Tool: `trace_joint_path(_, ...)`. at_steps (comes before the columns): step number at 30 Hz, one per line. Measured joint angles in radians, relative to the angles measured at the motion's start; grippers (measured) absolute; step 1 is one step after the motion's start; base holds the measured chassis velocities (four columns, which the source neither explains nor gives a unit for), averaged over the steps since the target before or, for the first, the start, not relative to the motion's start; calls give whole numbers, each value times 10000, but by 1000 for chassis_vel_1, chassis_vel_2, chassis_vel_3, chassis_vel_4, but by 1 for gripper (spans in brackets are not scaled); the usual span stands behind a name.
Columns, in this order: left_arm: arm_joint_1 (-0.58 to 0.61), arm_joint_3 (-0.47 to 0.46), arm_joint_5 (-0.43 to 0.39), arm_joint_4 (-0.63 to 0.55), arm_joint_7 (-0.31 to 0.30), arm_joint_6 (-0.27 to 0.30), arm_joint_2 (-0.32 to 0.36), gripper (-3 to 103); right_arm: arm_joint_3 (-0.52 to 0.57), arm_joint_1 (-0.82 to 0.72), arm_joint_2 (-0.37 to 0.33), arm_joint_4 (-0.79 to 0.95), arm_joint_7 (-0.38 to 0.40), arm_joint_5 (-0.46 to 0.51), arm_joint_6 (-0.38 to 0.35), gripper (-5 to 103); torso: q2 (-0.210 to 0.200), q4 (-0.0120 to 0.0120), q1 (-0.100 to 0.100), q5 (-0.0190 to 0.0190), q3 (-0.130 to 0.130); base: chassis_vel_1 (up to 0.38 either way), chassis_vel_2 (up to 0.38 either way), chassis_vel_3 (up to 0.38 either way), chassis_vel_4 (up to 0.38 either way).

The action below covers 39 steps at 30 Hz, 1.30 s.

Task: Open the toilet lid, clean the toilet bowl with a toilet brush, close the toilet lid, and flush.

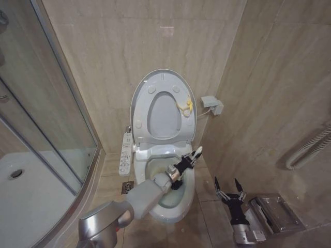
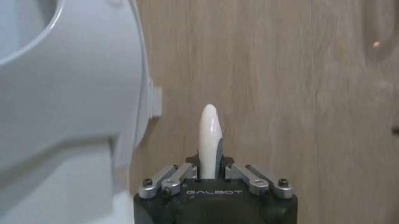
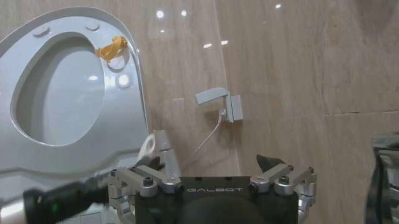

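Large glossy white plastic oval toilet lid is up, leaning on the tiled wall, ring seat raised with it, yellow loop at its right edge. Left hand sits over the white ceramic oval toilet bowl, fingers clamped on the thin white handle of the small toilet brush. Brush head is hidden. Right hand hangs low beside the bowl's right side, fingers spread, holding nothing.

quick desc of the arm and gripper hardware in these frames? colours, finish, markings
Left arm: smooth silver-grey links, black wrist section. Left gripper and right gripper: black body with white GALBOT lettering, silver metal finger linkages with dark screws, black pointed fingertips. Right wrist carries a silver-grey block behind the black body.
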Motion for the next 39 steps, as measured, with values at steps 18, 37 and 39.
trace_joint_path(18, -399, -120, 451, 443, -43, 129, -20, 19, -5, 23, 253, 67, -65, -147, 11, 100, 0, -7, 0, -1, 0, 0, 0, 0, 0)
trace_joint_path(37, -651, 798, -290, 639, -229, 484, -11, 19, 34, -29, 451, 189, -140, -114, 71, 100, 0, -4, 0, 1, 0, 0, 0, 0, 0)
trace_joint_path(39, -480, 883, -150, 680, -230, 550, -8, 19, 30, -30, 444, 184, -148, -106, 75, 100, 0, -3, 0, 1, 0, 0, 0, 0, 0)
